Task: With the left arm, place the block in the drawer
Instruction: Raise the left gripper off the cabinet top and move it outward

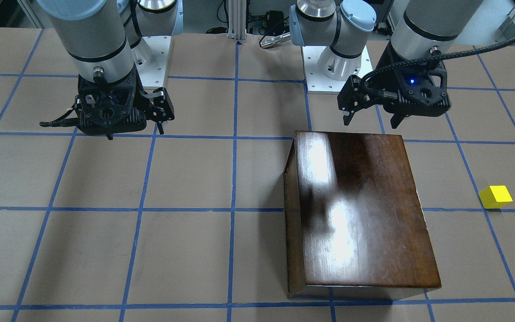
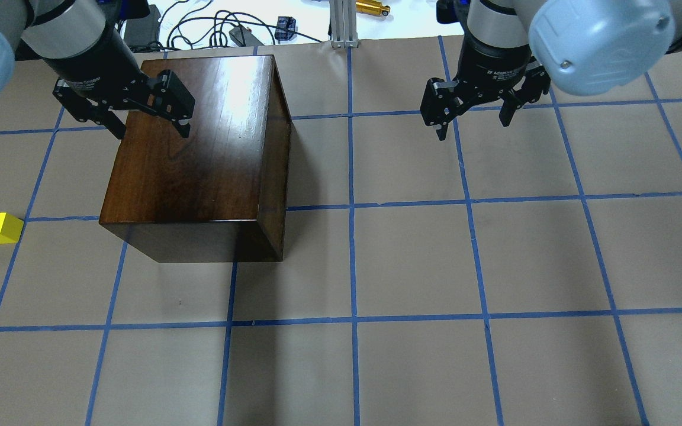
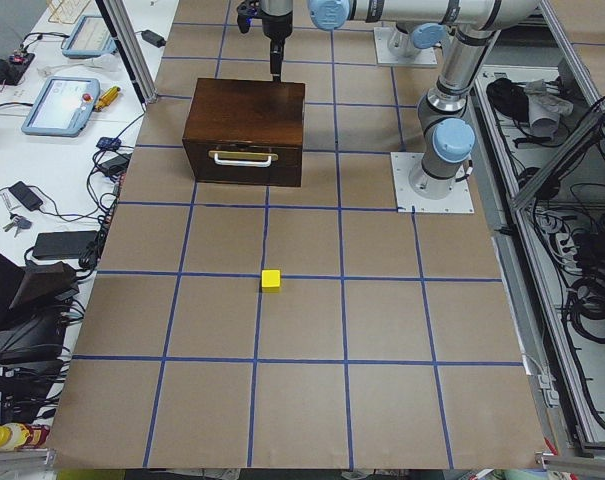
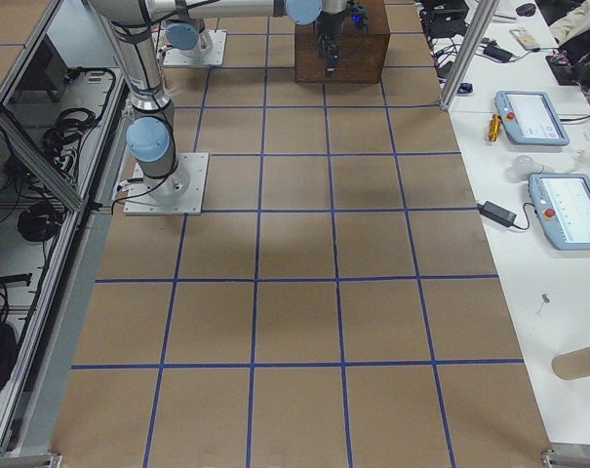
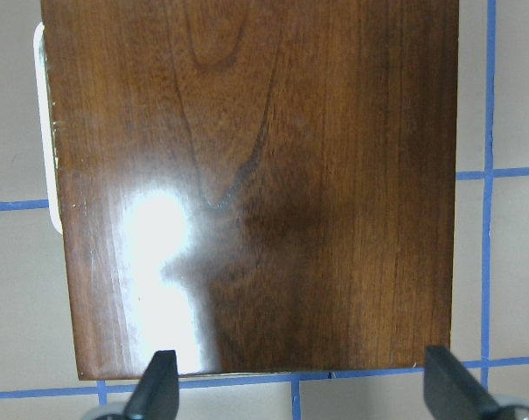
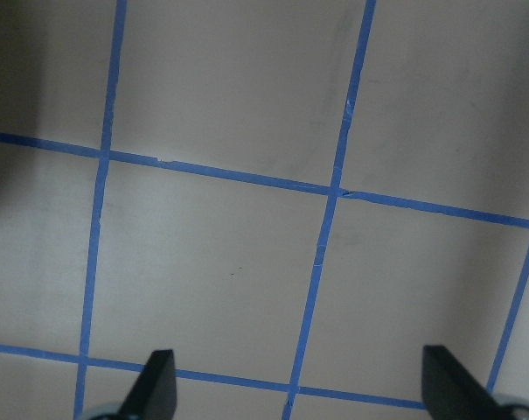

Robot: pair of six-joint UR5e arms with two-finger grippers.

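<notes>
As far as I can see, nothing of the task is done yet. My left hand hangs open and empty above the dark wooden box, over one edge of its top. Its 2 fingers are spread wide and touch nothing. In my wrist view the glossy top fills almost all the space under the hand.

The drawer is in the face of the box that lies to the left of my hand. In the side view it looks fully pushed in, and its pale handle is free. The block lies on the worktop further to the left of my hand, well apart from it and from the box, out in front of the drawer face.

So, in my judgement, 3 steps are left: to pull the drawer out, to pick the block up, and to set it inside the drawer. The order of opening and picking I cannot say. My right hand is also open and empty, well off to the right of my left hand, above bare worktop.
</notes>
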